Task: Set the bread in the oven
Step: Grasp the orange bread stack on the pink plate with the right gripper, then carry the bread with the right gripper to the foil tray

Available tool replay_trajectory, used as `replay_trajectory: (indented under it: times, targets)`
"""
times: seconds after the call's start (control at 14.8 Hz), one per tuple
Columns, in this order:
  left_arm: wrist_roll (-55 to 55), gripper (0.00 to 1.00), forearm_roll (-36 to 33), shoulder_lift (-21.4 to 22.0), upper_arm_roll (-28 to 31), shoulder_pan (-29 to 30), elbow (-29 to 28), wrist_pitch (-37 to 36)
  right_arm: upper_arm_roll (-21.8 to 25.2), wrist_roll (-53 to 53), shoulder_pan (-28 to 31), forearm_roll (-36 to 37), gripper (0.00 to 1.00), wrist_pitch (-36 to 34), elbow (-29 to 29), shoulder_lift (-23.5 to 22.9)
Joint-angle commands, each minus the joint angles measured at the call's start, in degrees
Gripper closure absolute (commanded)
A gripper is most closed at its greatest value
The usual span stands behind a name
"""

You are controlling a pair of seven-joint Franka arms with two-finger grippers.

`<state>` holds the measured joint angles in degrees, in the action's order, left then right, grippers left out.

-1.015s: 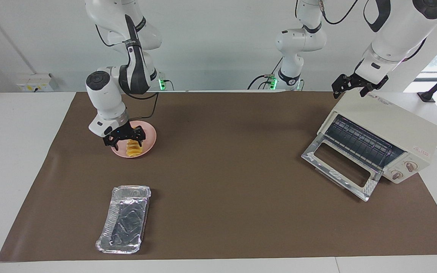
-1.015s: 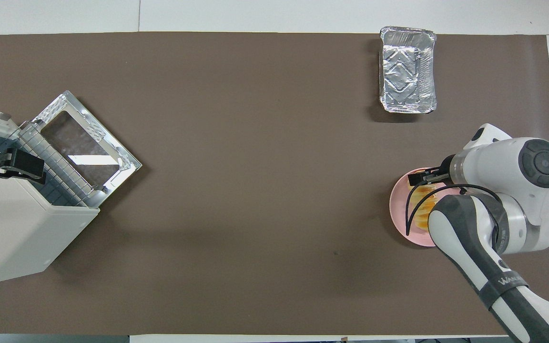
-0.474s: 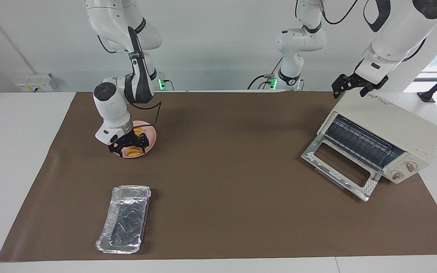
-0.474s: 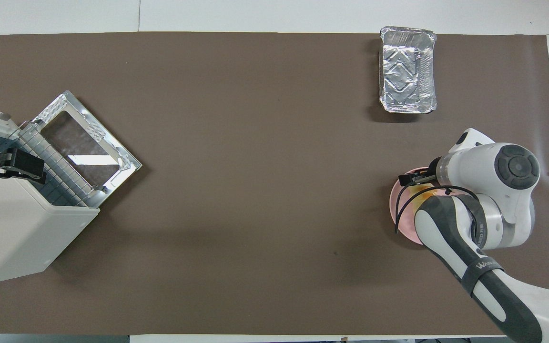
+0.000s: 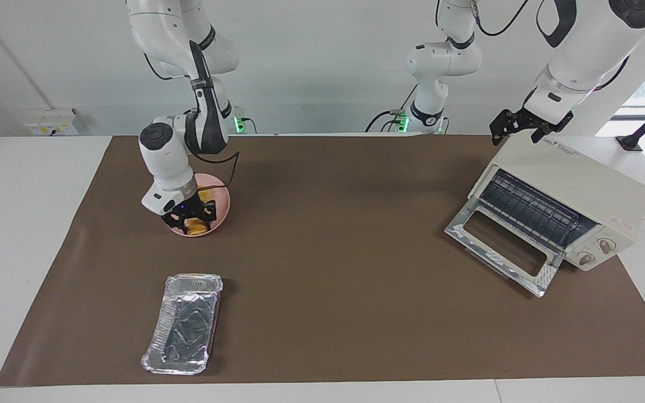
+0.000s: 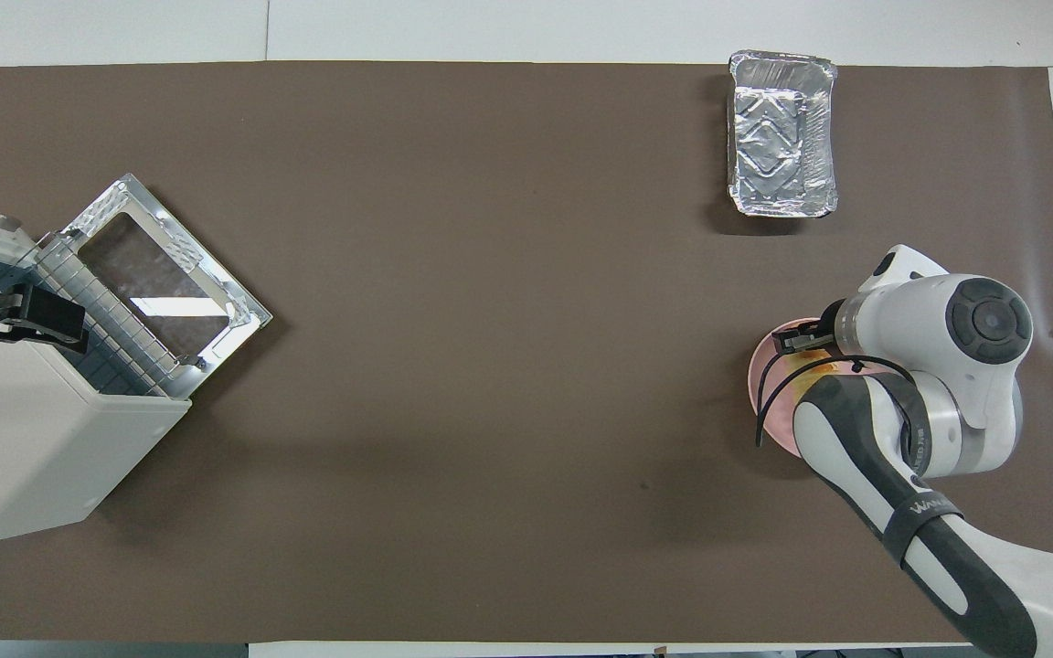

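Note:
The bread [image 5: 195,226], a small golden ridged loaf, lies on a round pink plate [image 5: 223,204] toward the right arm's end of the table. My right gripper [image 5: 189,217] is down on the plate, right over the bread and covering most of it. In the overhead view the right arm hides part of the bread, and some of the bread and the plate's left part show. The cream-white oven [image 5: 580,179] stands at the left arm's end with its glass door [image 5: 501,246] dropped open and its wire rack showing. My left gripper [image 5: 517,130] hovers open over the oven's top, holding nothing.
A crinkled silver foil tray [image 5: 185,322] lies empty on the brown mat, farther from the robots than the plate; it also shows in the overhead view [image 6: 782,146]. The oven [image 6: 24,439] fills the corner at the left arm's end.
My right gripper has come down from just above the bread to plate level around it. The left arm has not moved.

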<state>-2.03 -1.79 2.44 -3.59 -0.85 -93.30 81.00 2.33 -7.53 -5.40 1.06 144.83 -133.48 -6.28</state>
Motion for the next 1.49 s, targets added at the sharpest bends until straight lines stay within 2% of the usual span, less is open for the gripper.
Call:
replay_trajectory:
  times: [0.0, 0.54, 0.68, 1.08, 1.42]
  targets:
    - [0.18, 0.00, 0.74, 1.69, -0.01, 0.41, -1.62, -0.23, -0.14, -0.73, 0.39, -0.19, 1.00, -1.12, 0.50, -0.05]
    - [0.18, 0.00, 0.74, 1.69, -0.01, 0.41, -1.62, -0.23, -0.14, -1.34, 0.13, -0.19, 1.00, -14.12, 6.73, 3.20]
    - [0.18, 0.00, 0.74, 1.69, -0.01, 0.41, -1.62, -0.23, -0.14, -2.13, 0.48, -0.10, 1.00, -19.73, 12.86, 2.16]
    - [0.18, 0.00, 0.74, 1.69, -0.01, 0.41, -1.62, -0.32, 0.13, -3.72, 2.94, -0.10, 1.00, -25.37, 36.14, -8.89]
    - [0.18, 0.00, 0.74, 1.69, -0.01, 0.41, -1.62, -0.23, 0.30, -3.54, 3.11, -0.01, 1.00, -36.45, 65.49, -28.49]
